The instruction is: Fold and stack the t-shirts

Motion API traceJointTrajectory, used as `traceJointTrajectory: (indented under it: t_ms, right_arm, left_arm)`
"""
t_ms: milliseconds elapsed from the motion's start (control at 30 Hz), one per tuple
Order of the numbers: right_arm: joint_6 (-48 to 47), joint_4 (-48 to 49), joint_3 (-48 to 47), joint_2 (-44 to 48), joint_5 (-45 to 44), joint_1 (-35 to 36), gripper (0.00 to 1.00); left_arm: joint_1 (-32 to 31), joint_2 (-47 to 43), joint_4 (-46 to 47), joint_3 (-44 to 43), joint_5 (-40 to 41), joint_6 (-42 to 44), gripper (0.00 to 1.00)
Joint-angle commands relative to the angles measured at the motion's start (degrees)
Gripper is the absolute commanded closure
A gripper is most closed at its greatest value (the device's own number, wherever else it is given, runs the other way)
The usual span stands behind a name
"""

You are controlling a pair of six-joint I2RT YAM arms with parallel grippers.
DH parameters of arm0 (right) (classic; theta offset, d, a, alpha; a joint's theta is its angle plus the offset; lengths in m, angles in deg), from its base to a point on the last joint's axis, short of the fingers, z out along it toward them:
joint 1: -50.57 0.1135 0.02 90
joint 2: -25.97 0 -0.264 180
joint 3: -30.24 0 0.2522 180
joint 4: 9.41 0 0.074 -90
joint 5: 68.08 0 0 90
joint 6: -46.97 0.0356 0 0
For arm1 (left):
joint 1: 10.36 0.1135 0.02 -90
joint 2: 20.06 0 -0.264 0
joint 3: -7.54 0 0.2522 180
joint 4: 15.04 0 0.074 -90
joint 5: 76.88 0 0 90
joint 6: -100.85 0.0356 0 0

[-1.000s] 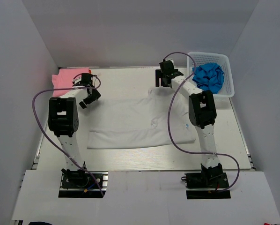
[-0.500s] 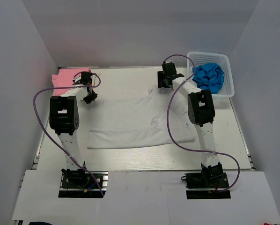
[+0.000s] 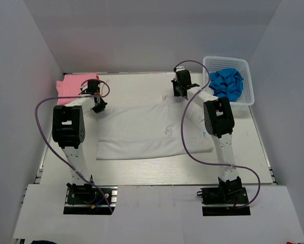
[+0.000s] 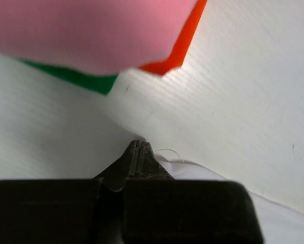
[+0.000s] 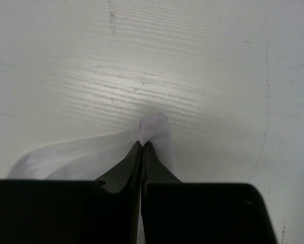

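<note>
We see a plain white t-shirt (image 3: 152, 129) mid-frame in the overhead view, on an off-white table (image 3: 137, 86) with faint grain lines. At upper left lies a pink t-shirt (image 3: 70, 85). In the left wrist view, a green t-shirt (image 4: 76, 76) and an orange-red t-shirt (image 4: 180, 48) show as thin edges under the pink. At upper right, a bright blue t-shirt (image 3: 226, 84) fills a white mesh basket (image 3: 248, 81). The left arm (image 3: 68, 127) and right arm (image 3: 219, 119) are white and black, with purple cables (image 3: 182, 133). The left gripper (image 4: 138, 145) and right gripper (image 5: 142, 144) are black.
</note>
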Motion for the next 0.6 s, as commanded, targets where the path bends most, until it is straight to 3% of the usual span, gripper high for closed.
traceJointTrajectory:
  t_ms: [0, 133, 300, 567]
  right_arm:
    - [-0.7, 5.54, 5.7, 7.7, 2.03, 0.1, 1.0]
    - [-0.52, 20.36, 21.06, 15.53, 2.93, 0.19, 1.0]
    - [0.71, 29.53, 34.27, 25.04, 2.13, 0.36, 1.0]
    - [4.05, 33.76, 46.4, 36.99, 1.95, 0.89, 1.0]
  left_arm:
    - [-0.63, -6.43, 1.54, 4.5, -2.57, 0.6, 1.0]
    - [-1.34, -14.95, 6.64, 10.12, -4.14, 1.22, 1.0]
    - [-1.34, -22.17, 7.36, 16.54, -4.76, 0.17, 1.0]
    - [-1.34, -32.01, 9.82, 24.01, -6.79, -0.36, 1.0]
